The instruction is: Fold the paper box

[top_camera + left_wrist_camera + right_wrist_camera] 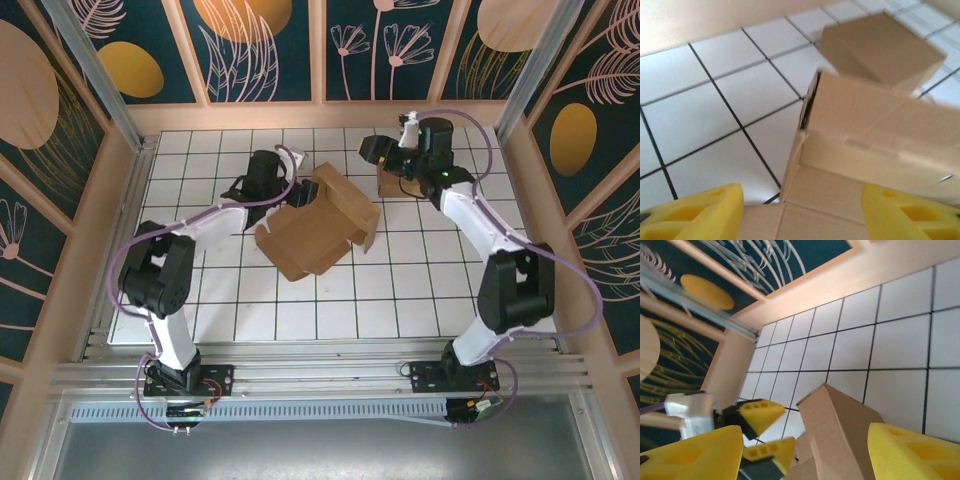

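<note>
The paper box (315, 225) lies partly folded in the middle of the tiled table, brown, with flaps standing up and out. My left gripper (291, 190) is at its far-left edge. In the left wrist view its yellow fingers (695, 212) stand wide apart, open, over a box panel (850, 150) and its creases. My right gripper (375, 150) hovers beyond the box's far-right corner, open. In the right wrist view a raised box flap (840, 430) shows ahead between the yellow fingers (915, 452), which do not touch it. The left gripper (775, 432) is just left of the flap.
A small brown cardboard piece (392, 183) sits under the right arm at the back right. Wooden walls (320, 115) with patterned panels close in the table on three sides. The near rows of white tiles (330, 310) lie between the arm bases.
</note>
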Controlling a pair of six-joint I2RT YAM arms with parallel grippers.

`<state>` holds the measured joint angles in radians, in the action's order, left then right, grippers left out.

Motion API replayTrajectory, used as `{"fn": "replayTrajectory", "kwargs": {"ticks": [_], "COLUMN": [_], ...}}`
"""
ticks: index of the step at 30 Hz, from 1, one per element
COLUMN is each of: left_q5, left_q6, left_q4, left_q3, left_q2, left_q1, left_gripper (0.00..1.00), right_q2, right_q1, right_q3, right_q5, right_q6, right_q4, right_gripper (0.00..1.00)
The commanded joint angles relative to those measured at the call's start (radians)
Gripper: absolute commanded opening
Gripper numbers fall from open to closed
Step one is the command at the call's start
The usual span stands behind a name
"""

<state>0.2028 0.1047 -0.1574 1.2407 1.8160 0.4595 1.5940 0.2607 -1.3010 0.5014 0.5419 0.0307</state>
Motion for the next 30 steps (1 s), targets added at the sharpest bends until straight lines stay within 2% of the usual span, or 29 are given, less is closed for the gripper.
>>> {"fn": "replayTrajectory", "kwargs": {"ticks": [1,3,5,8,11,16,21,27,30], "left_q5": [-0.035,0.024,0.074,0.099,0.143,0.27,0.287,0.424,0.469], "left_q6": [0.265,0.302,0.282,0.241,0.239,0.225,0.165,0.09,0.076], "left_q4": [0.134,0.25,0.341,0.395,0.421,0.413,0.451,0.473,0.466], "left_q3": [0.085,0.185,0.281,0.368,0.439,0.517,0.564,0.574,0.574], "left_q2": [-0.063,-0.021,0.032,0.098,0.158,0.237,0.29,0.326,0.333], "left_q1": [-0.004,-0.005,-0.005,-0.015,-0.042,-0.073,-0.079,-0.08,-0.08], "left_gripper": [0.68,0.69,0.71,0.72,0.74,0.78,0.79,0.79,0.74], "right_q2": [-0.152,-0.232,-0.273,-0.266,-0.22,-0.114,-0.035,0.014,0.028], "right_q1": [0.054,0.118,0.197,0.276,0.31,0.311,0.311,0.308,0.306], "right_q3": [0.077,0.108,0.12,0.092,0.054,-0.013,-0.028,-0.008,0.002], "right_q5": [-0.119,-0.233,-0.349,-0.477,-0.586,-0.586,-0.602,-0.608,-0.63], "right_q6": [0.173,0.24,0.329,0.495,0.58,0.603,0.653,0.634,0.616], "right_q4": [0.124,0.216,0.301,0.43,0.499,0.506,0.485,0.394,0.341], "right_gripper": [0.66,0.64,0.64,0.6,0.59,0.58,0.6,0.57,0.53]}}
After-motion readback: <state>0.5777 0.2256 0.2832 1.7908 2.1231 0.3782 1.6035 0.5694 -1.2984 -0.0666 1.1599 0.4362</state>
